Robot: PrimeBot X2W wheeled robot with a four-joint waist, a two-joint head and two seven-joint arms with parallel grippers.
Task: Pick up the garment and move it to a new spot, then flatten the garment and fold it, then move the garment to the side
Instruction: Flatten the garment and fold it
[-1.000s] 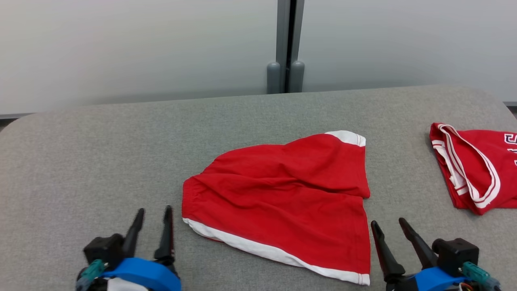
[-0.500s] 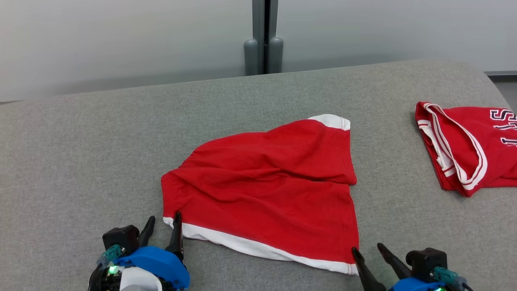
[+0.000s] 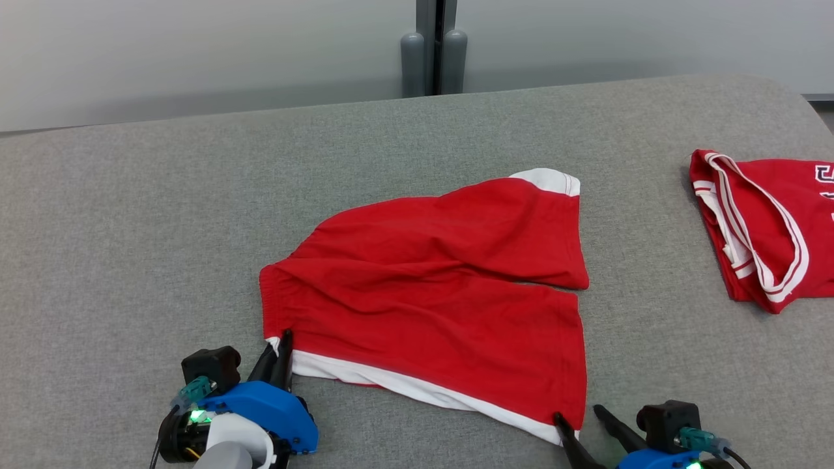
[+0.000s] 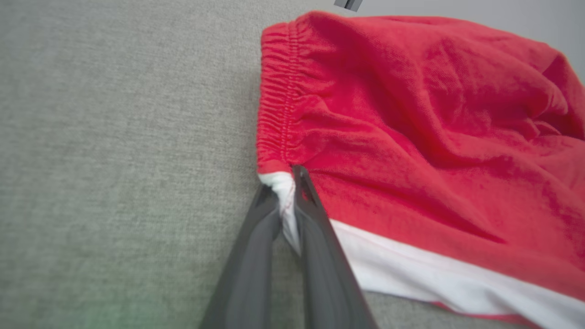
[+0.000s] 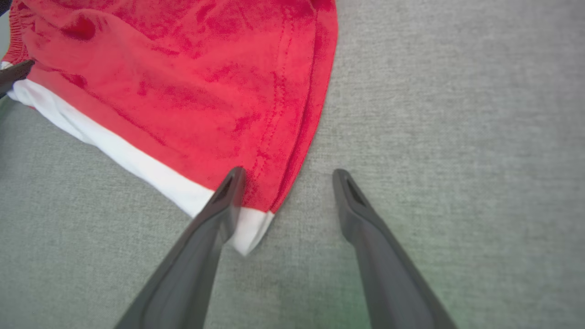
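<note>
Left gripper (image 3: 279, 340) has gone from spread to pinching the near-left white-trimmed corner of the red shorts (image 3: 430, 306), right gripper (image 3: 576, 413) spread astride the near-right hem corner, shorts lying mid grey surface (image 3: 130, 228), another red garment (image 3: 762, 234) far right.

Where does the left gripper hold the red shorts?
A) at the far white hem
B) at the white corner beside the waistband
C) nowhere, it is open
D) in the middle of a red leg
B: in the left wrist view the left gripper is shut on the red shorts at their white corner.
</note>
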